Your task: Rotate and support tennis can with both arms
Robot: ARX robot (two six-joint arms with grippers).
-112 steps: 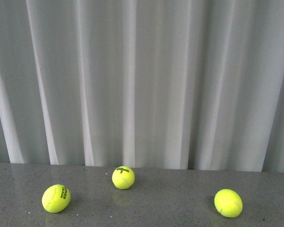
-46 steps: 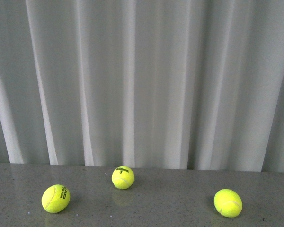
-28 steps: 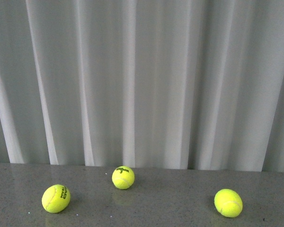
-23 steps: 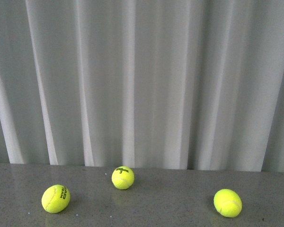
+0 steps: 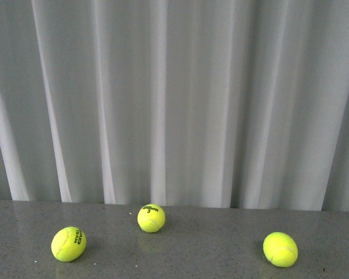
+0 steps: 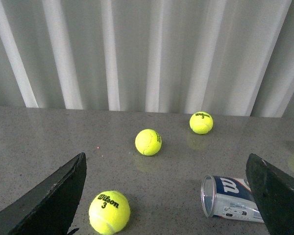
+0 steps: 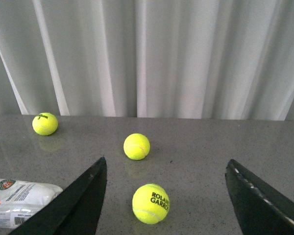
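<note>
Three fuzzy yellow-green tennis balls sit well apart on the speckled grey bench (image 5: 180, 256): left (image 5: 68, 244), middle (image 5: 151, 218), right (image 5: 280, 249). Pleated white curtain (image 5: 174, 99) fills everything behind them.

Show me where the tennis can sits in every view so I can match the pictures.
Front view: the can is not in it.
Left wrist view: the tennis can lies on its side on the table, with its open metal rim facing the near ball.
Right wrist view: the can shows only a white labelled stretch, cut by the picture's edge.
Shared landmark: the curtain-side ball.
</note>
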